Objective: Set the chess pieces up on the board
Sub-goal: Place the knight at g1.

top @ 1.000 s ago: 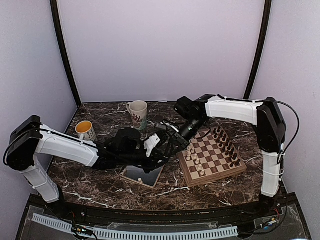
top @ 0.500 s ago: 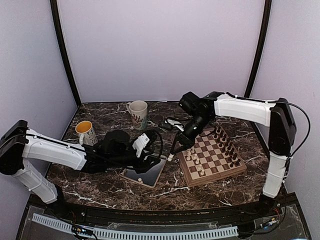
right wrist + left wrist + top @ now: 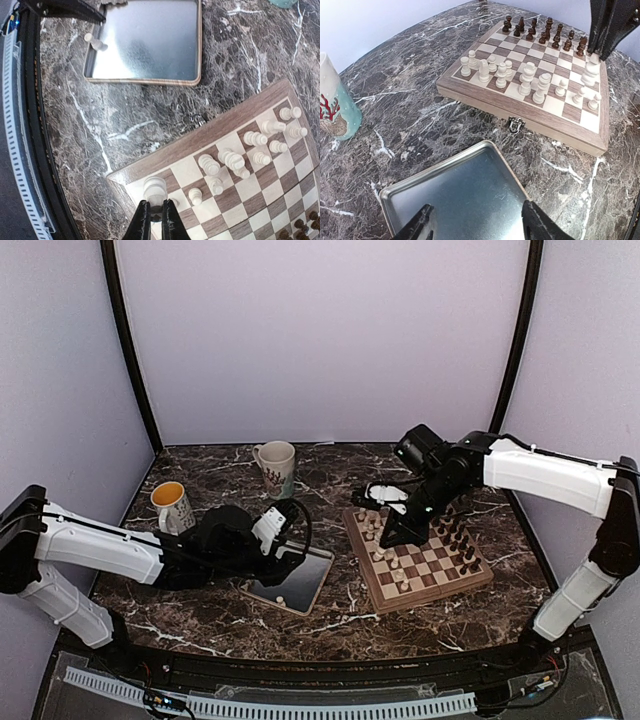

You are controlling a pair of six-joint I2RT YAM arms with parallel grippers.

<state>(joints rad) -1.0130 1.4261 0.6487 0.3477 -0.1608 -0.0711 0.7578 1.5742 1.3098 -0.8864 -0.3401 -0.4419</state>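
The wooden board (image 3: 428,596) lies right of centre. Several cream-white chess pieces (image 3: 392,562) stand along its near-left side, and dark pieces (image 3: 455,528) along the far-right side. My right gripper (image 3: 386,537) hangs over the board's left corner. In the right wrist view this gripper (image 3: 155,218) is shut on a white piece (image 3: 155,188) above a corner square of the board (image 3: 200,136). My left gripper (image 3: 477,206) is open and empty over the silver tray (image 3: 445,172). One white piece (image 3: 95,42) lies in the tray (image 3: 150,80).
A white mug with a red coral print (image 3: 277,467) stands at the back. A mug with an orange inside (image 3: 170,501) stands at the left. The tray (image 3: 312,585) sits just left of the board, with marble between them.
The two grippers were together beside the board. The left gripper has since opened and drawn back over the tray. The right gripper has moved right over the board with a white piece.
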